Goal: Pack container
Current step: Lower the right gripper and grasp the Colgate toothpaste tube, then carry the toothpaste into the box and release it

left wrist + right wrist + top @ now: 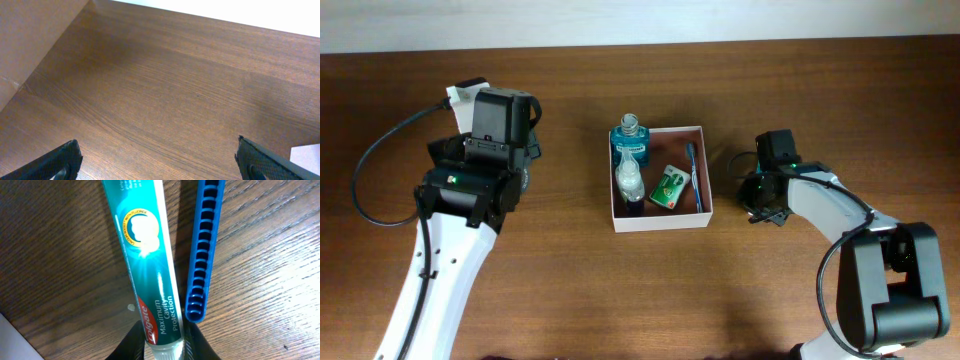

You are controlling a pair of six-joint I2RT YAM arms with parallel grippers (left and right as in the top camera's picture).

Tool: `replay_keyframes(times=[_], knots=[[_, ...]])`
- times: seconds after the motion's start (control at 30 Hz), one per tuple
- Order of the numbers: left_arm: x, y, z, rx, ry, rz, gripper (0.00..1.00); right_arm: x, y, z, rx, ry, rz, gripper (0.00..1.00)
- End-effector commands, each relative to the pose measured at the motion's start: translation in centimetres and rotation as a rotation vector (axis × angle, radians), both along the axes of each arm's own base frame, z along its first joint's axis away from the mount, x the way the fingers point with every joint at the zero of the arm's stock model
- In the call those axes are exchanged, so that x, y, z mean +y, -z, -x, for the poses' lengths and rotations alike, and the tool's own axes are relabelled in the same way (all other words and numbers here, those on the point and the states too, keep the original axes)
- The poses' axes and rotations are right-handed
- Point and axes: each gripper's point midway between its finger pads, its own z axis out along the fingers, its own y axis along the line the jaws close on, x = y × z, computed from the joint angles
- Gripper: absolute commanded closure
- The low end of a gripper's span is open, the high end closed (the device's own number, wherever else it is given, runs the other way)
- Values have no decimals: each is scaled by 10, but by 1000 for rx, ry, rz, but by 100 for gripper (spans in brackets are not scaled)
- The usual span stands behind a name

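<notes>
The right gripper clamps the flat end of a glossy teal tube. A ribbed blue comb lies just beside it on the grained wooden table. The left gripper gapes wide.

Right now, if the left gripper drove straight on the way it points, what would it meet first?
The bare wooden tabletop. The left gripper is open, and only wood shows between its fingers; how far off it lies is unclear.

Two bottles; one each of container, packet, toothbrush, toothpaste, comb.
</notes>
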Motion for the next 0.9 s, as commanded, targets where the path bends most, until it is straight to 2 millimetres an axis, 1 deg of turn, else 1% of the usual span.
replay_keyframes(times=[0.0, 0.03, 0.07, 0.13, 0.23, 0.33, 0.37, 0.4, 0.43, 0.47, 0.5, 0.57, 0.63, 0.7, 0.73, 0.77, 0.8, 0.87], knots=[[4, 0, 0, 4, -10, -16, 1, -3, 6, 5, 19, -16, 28, 81], [4, 0, 0, 4, -10, -16, 1, -4, 6, 6, 21, -16, 28, 81], [4, 0, 0, 4, -10, -16, 1, -3, 6, 6, 24, -29, 31, 85], [4, 0, 0, 4, -10, -16, 1, -4, 6, 7, 24, -72, 40, 95], [4, 0, 0, 4, -10, -16, 1, -3, 5, 6, 21, -98, 45, 96], [4, 0, 0, 4, -10, -16, 1, -1, -5, 2, -2, -172, 50, 96], [4, 0, 0, 4, -10, -16, 1, -1, -14, -1, -15, -213, 59, 96], [4, 0, 0, 4, -10, -16, 1, -1, -18, -2, -22, -226, 63, 96], [4, 0, 0, 4, -10, -16, 1, -1, -29, -5, -42, -251, 69, 95], [4, 0, 0, 4, -10, -16, 1, -1, -34, -6, -50, -259, 72, 94], [4, 0, 0, 4, -10, -16, 1, 0, -50, -10, -77, -272, 76, 93], [4, 0, 0, 4, -10, -16, 1, 1, -67, -13, -105, -276, 77, 92], [4, 0, 0, 4, -10, -16, 1, 4, -92, -14, -146, -285, 75, 92], [4, 0, 0, 4, -10, -16, 1, 9, -109, -16, -179, -323, 71, 90], [4, 0, 0, 4, -10, -16, 1, 17, -128, -15, -215, -358, 69, 90], [4, 0, 0, 4, -10, -16, 1, 24, -139, -15, -241, -384, 71, 90], [4, 0, 0, 4, -10, -16, 1, 28, -146, -15, -257, -405, 74, 90], [4, 0, 0, 4, -10, -16, 1, 44, -161, -14, -304, -462, 76, 90]])
